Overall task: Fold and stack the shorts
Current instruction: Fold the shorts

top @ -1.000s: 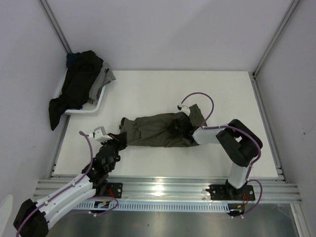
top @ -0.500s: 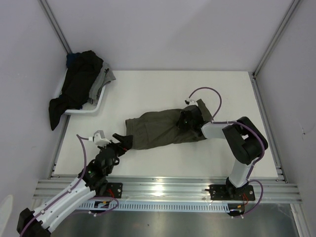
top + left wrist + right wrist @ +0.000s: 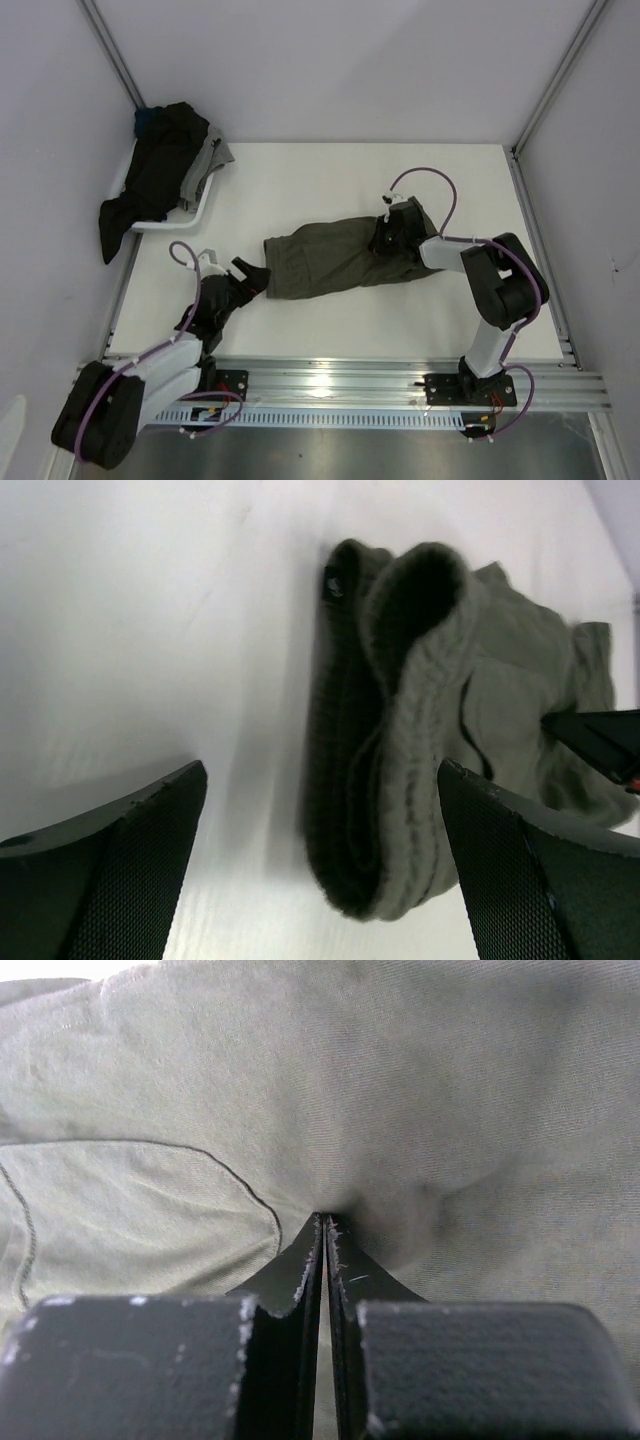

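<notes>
**Desk:** Where did the shorts lie at that moment?

**Operator:** The olive-green cloth shorts (image 3: 335,260) lay about mid-way across the white bench (image 3: 330,170). They slanted from the left, toward the near edge, up to the right. The black cloth shorts (image 3: 150,185) were heaped in the white plastic basket (image 3: 197,214) at the far left corner, with part of them hanging over its rim.

**Desk:** And your two grippers?

**Operator:** My left gripper (image 3: 250,276) stood with its jaws wide apart and held nothing. It sat just beside the left end of the olive pair. Through its wrist camera I saw the ribbed waistband bunched up ahead of the spread fingers (image 3: 110,865), and they were not touching it. My right gripper (image 3: 386,238) was pinched together on a pucker of the olive cloth a little right of the middle.

**Desk:** Which step was that?

**Operator:** I judged I was laying the olive pair out flat, ahead of its first fold. Nothing was folded neatly or stacked, and the black pair was not yet out of the basket.

**Desk:** What did the next move need?

**Operator:** I reckoned the left jaws had to close on the waistband edge. Both arms could then pull the cloth taut and flat before turning one half over the other.
</notes>
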You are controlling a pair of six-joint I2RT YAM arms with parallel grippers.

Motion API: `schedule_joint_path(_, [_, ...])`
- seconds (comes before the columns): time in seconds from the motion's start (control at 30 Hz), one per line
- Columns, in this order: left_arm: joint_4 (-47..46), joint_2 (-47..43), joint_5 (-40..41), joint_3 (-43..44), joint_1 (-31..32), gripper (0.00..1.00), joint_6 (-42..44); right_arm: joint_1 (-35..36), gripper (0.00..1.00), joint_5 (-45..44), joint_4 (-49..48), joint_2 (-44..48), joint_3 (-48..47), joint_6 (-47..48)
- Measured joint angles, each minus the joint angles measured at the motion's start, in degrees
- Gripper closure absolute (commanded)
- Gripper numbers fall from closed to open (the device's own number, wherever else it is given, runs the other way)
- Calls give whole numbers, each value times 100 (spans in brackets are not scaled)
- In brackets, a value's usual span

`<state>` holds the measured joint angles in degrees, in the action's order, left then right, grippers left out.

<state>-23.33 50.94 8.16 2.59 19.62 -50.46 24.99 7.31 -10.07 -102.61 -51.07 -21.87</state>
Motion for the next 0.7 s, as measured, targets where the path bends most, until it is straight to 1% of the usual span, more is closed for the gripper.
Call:
schedule_joint_path(0.23, [-1733,1556,-1327,66,-297,1,149,-59,94,201,131,2,-50,208])
schedule_joint_path(0.37, [-2448,2424,-2004,286,-481,1,151,-76,94,293,157,2,-50,254])
schedule_joint_path(0.53, [-3388,3471,-2658,535,-765,1,125,-81,94,376,221,22,-50,273])
schedule_joint_path(0.6, [-3644,3711,-2806,584,-850,1,103,-81,94,389,256,33,-50,297])
schedule_joint_path(0.7, [-3713,3797,-2872,614,-898,1,114,-87,94,420,299,48,-52,350])
